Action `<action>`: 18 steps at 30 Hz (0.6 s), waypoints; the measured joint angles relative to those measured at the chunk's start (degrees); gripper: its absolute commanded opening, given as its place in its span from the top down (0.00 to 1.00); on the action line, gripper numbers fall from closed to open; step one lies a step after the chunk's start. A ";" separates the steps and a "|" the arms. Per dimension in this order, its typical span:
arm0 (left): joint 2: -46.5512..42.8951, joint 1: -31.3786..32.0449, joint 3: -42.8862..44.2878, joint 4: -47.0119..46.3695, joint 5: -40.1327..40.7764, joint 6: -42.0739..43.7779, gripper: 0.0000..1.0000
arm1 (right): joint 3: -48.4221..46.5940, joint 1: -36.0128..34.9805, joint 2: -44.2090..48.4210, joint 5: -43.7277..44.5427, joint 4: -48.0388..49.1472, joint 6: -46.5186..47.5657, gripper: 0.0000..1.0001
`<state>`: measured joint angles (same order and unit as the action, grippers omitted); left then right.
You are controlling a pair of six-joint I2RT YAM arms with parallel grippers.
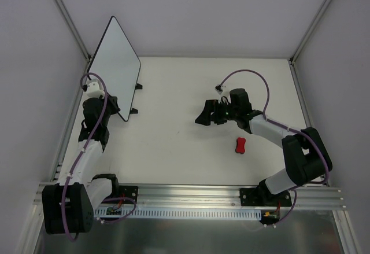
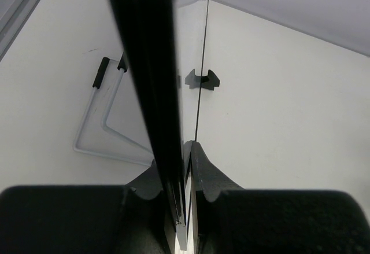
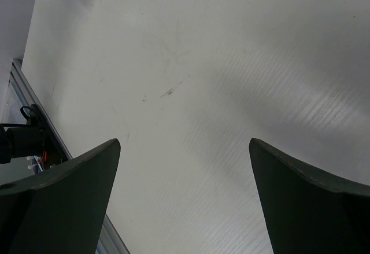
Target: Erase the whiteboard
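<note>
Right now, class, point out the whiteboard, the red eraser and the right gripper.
whiteboard [image 1: 115, 63]: top view, the middle of its white face.
red eraser [image 1: 241, 145]: top view, its narrow middle.
right gripper [image 3: 184, 144]: right wrist view, midway between its open fingertips.

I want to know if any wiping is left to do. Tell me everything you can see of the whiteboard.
The whiteboard is a large thin rectangle with rounded corners and a narrow black border. It stands on edge at the far left of the table, with its smooth white face turned toward the middle. No marker marks show on that face; the other side is hidden. Two small black tabs stick out at its lower edge like feet. The left gripper is shut on its near edge.
</note>
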<state>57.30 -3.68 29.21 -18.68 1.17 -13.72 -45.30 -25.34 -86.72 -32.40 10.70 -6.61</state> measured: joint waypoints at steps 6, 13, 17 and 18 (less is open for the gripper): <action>0.02 0.00 0.22 0.79 0.48 -0.94 0.89 | 0.00 0.20 -0.11 -0.02 0.07 0.02 0.01; 0.04 -0.02 0.26 2.16 3.43 -2.47 0.84 | 0.00 0.63 -0.28 -0.20 0.22 0.00 0.01; 0.35 -0.11 0.26 3.23 5.35 -2.97 0.78 | 0.00 0.79 -0.59 -0.63 0.35 0.00 0.01; 0.46 -0.11 0.26 3.91 5.79 -3.08 0.77 | 0.00 0.81 -0.70 -0.74 0.44 0.00 0.01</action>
<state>57.76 -3.79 29.47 -14.76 6.96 -16.80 -45.30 -24.53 -87.42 -33.15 11.14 -6.61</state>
